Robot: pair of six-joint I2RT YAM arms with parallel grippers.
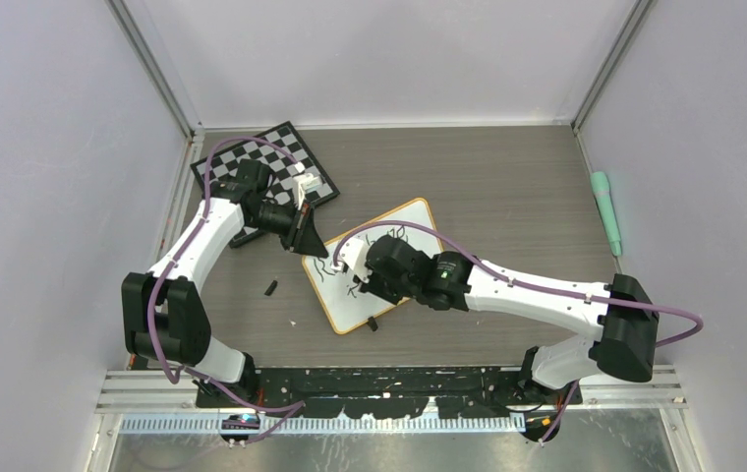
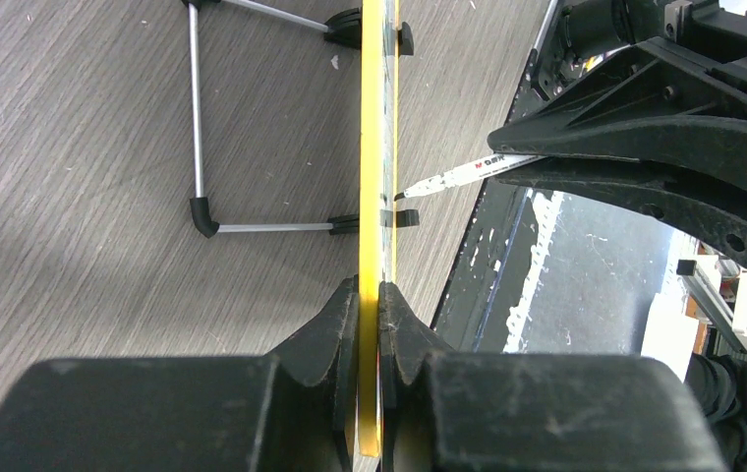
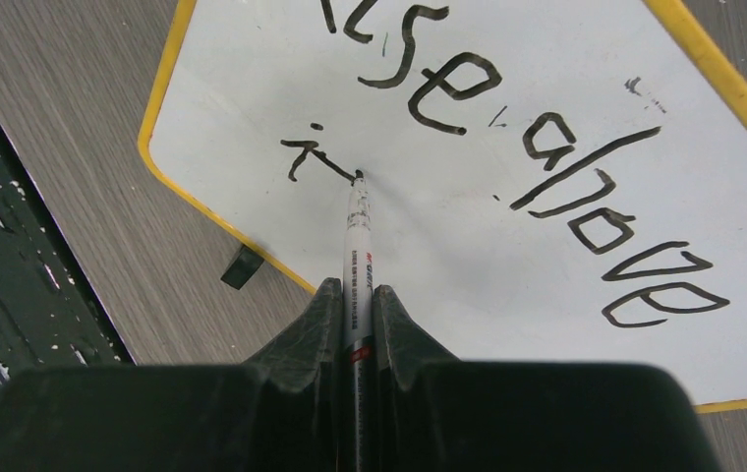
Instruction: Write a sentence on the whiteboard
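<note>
Whiteboard [image 3: 448, 256], yellow-rimmed, white face.
Black sentence [image 3: 586, 169] partly written; left pincer [image 2: 370, 295] clamps its rim, right pincer [image 3: 355, 295] grips marker [image 3: 358, 231].

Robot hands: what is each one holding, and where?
The right hand pinches a thin white marker pen by its barrel; the left hand clamps the yellow-rimmed white whiteboard by its edge.

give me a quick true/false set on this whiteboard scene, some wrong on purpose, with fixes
1. The right claw holds a marker, its tip on the whiteboard. True.
2. The left claw is open, clear of the whiteboard. False: it is shut on the whiteboard's edge.
3. The sentence is finished. False: after "above" only an "i" and a stroke show.
4. A chessboard lies at the far left of the table. True.
</note>
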